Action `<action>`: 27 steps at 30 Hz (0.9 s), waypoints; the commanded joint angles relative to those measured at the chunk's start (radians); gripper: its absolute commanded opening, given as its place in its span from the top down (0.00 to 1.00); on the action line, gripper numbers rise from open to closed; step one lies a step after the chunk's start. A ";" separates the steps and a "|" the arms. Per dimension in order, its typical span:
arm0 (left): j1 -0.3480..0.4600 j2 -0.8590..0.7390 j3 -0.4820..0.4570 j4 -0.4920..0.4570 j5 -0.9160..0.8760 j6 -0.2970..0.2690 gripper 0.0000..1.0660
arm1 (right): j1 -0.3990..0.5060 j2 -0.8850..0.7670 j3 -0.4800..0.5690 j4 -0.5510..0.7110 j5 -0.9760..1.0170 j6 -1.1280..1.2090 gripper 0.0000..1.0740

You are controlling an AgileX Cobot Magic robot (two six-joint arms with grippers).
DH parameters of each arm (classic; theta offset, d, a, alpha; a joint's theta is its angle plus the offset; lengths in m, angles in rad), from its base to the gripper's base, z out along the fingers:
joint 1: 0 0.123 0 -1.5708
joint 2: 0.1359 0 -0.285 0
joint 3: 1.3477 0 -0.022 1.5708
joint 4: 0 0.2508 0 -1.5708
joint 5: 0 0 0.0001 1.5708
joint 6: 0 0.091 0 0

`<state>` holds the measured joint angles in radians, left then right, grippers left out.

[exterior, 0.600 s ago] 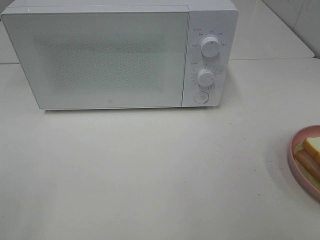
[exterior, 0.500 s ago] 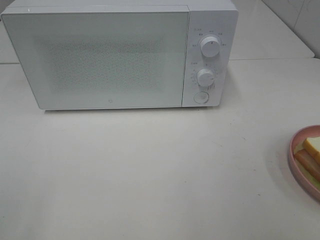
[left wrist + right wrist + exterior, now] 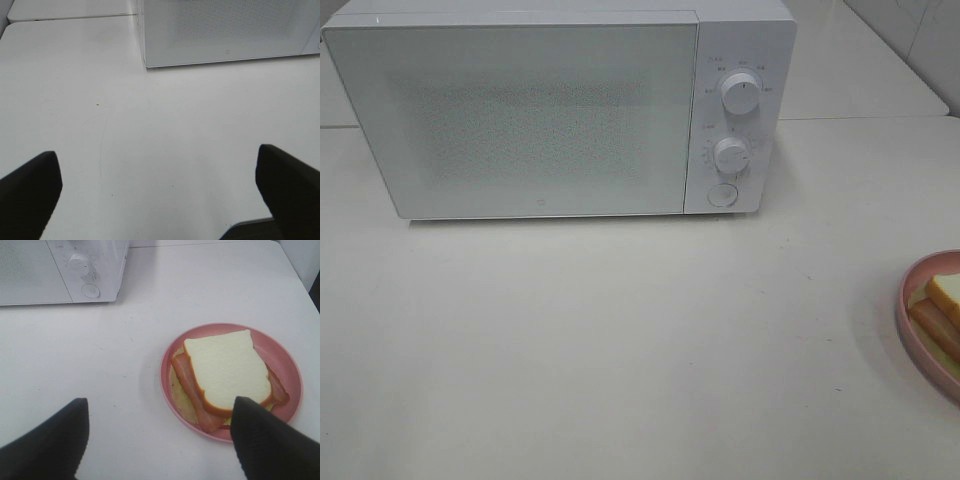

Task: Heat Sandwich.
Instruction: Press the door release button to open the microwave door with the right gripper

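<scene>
White bench [image 3: 620,350], microwave [image 3: 540,110] shut, sandwich [image 3: 227,370] on its pink plate [image 3: 280,352]. Nothing has shifted since a moment ago: left hand [image 3: 160,192] and right hand [image 3: 160,440] both stand apart, empty; heating apparently unstarted.

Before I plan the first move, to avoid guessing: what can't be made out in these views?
Inside the microwave: exterior high view, shut door's dotted screen hides it.
Most of the sandwich and pink plate: exterior high view, cut by the right edge.
Markings around the dials: exterior high view, too small to read.
One sandwich corner: right wrist view, behind a finger of the right gripper.
</scene>
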<state>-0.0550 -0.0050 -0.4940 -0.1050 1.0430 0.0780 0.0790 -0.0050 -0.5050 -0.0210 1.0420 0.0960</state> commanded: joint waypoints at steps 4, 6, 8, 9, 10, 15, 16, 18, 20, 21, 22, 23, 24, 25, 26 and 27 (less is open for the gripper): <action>0.003 -0.021 0.002 -0.004 -0.006 -0.004 0.08 | -0.007 -0.025 -0.007 -0.005 -0.013 -0.012 0.28; 0.003 -0.021 0.002 -0.004 -0.006 -0.004 0.08 | -0.007 -0.025 -0.014 -0.005 -0.021 -0.012 0.27; 0.003 -0.021 0.002 -0.004 -0.006 -0.004 0.08 | -0.007 -0.019 -0.036 -0.011 -0.048 -0.012 0.25; 0.003 -0.021 0.002 -0.004 -0.006 -0.004 0.08 | -0.007 0.005 -0.058 -0.018 -0.072 -0.013 0.24; 0.003 -0.021 0.002 -0.004 -0.006 -0.004 0.08 | -0.007 0.005 -0.058 -0.018 -0.072 -0.013 0.24; 0.003 -0.021 0.002 -0.004 -0.006 -0.004 0.08 | -0.007 0.099 -0.068 -0.017 -0.154 -0.012 0.24; 0.003 -0.021 0.002 -0.004 -0.006 -0.004 0.08 | -0.007 0.121 -0.068 -0.017 -0.175 -0.012 0.24; 0.003 -0.021 0.002 -0.004 -0.006 -0.004 0.08 | -0.007 0.184 -0.068 -0.017 -0.258 -0.011 0.24; 0.003 -0.021 0.002 -0.004 -0.006 -0.004 0.08 | -0.007 0.207 -0.068 -0.017 -0.283 -0.011 0.24; 0.003 -0.021 0.002 -0.004 -0.006 -0.004 0.08 | -0.007 0.226 -0.068 -0.017 -0.302 -0.011 0.24; 0.003 -0.021 0.002 -0.004 -0.006 -0.004 0.08 | -0.007 0.273 -0.068 -0.017 -0.341 -0.011 0.24; 0.003 -0.021 0.002 -0.004 -0.006 -0.004 0.08 | -0.007 0.296 -0.068 -0.017 -0.356 -0.011 0.24; 0.003 -0.021 0.002 -0.004 -0.006 -0.004 0.08 | -0.007 0.296 -0.068 -0.017 -0.356 -0.011 0.24; 0.003 -0.021 0.002 -0.004 -0.006 -0.004 0.08 | -0.007 0.319 -0.068 -0.017 -0.375 -0.011 0.25; 0.003 -0.021 0.002 -0.004 -0.006 -0.003 0.08 | -0.007 0.338 -0.068 -0.017 -0.393 -0.010 0.25; 0.003 -0.021 0.002 -0.004 -0.006 -0.003 0.08 | -0.007 0.381 -0.067 -0.016 -0.433 -0.010 0.25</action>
<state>-0.0550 -0.0050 -0.4940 -0.1050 1.0430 0.0780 0.0790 0.3540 -0.5680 -0.0300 0.6550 0.0960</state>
